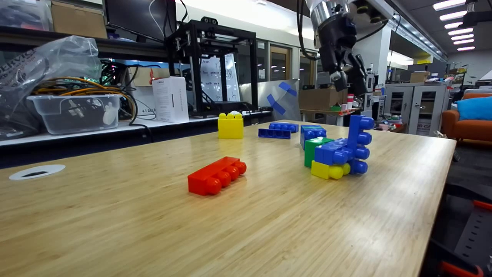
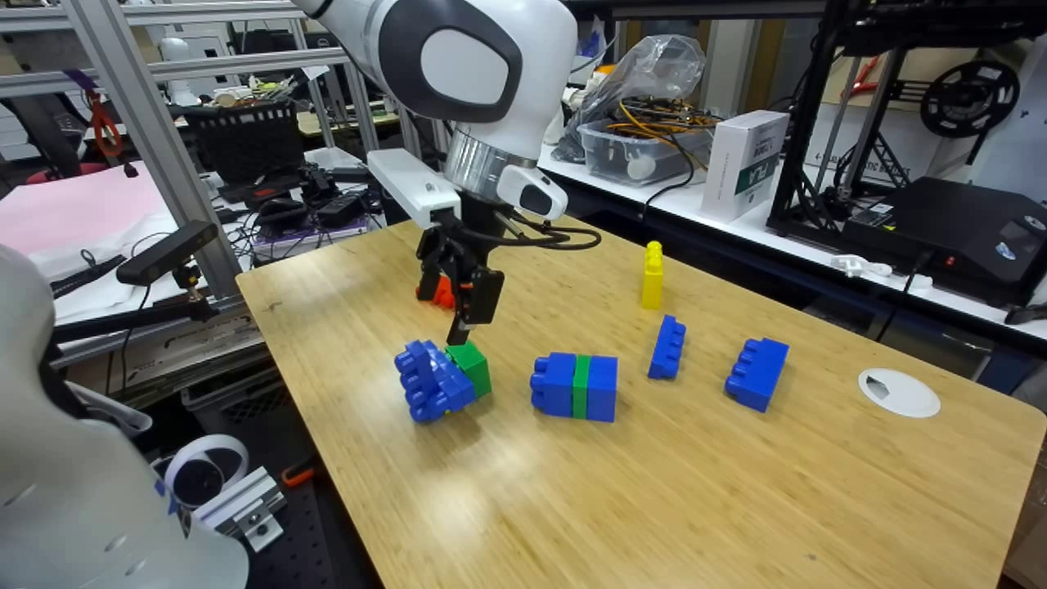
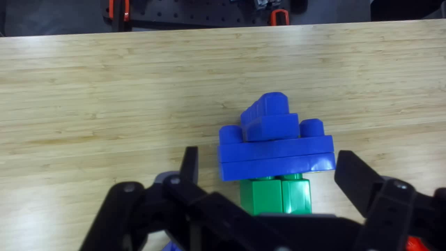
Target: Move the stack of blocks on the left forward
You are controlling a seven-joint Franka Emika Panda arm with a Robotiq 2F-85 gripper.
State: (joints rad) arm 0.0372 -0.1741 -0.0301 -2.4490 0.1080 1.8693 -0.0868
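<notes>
The blue-and-green brick stack (image 1: 337, 150) rests on the wooden table (image 1: 269, 223) near its edge, while your Robotiq gripper (image 1: 349, 84) above, spread wide, holds nothing, so approach seems in hand, and next you should centre, then lower.

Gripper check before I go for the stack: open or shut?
Open: the wrist view shows the gripper with its fingers wide apart, the stack visible between them.

Lights (image 1: 460, 32) blazing at two o'clock in an exterior view, a row across the ceiling (image 1: 423, 23)! Orange sofa (image 1: 471, 133) at three, blue cushion (image 1: 474, 111) aboard, dark floor (image 1: 472, 161) beneath. Grey cabinet (image 1: 409, 100) between two and three, monitor (image 1: 136, 17) between ten and eleven, window (image 1: 279, 63) just past twelve, and wood table (image 1: 250, 231) across six.
</notes>
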